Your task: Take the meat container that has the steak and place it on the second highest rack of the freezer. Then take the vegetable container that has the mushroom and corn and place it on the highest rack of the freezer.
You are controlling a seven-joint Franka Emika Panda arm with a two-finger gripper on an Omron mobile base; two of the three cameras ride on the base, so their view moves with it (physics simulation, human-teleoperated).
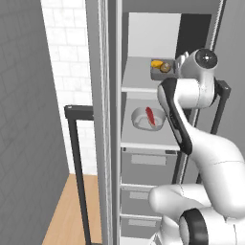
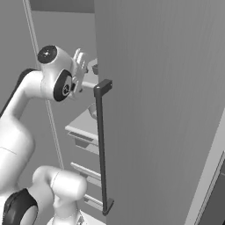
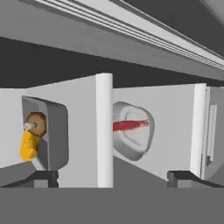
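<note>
With the gripper (image 3: 109, 177) jaws spread apart and empty, the vegetable container (image 1: 162, 70) is best left undisturbed during withdrawal from the top rack (image 1: 139, 89).

Veg container (image 1: 162, 70) top rack; meat container (image 1: 147, 118) below.

My left base camera sat behind me, facing forward into the open freezer (image 1: 143, 139). My right base camera looked from my other side, close against the freezer door (image 2: 158, 105), catching a sliver of the same racks. My hand camera was near the racks, rolled sideways, sharing the vegetable container (image 3: 46, 133) and meat container (image 3: 131, 131) with the left view.
</note>
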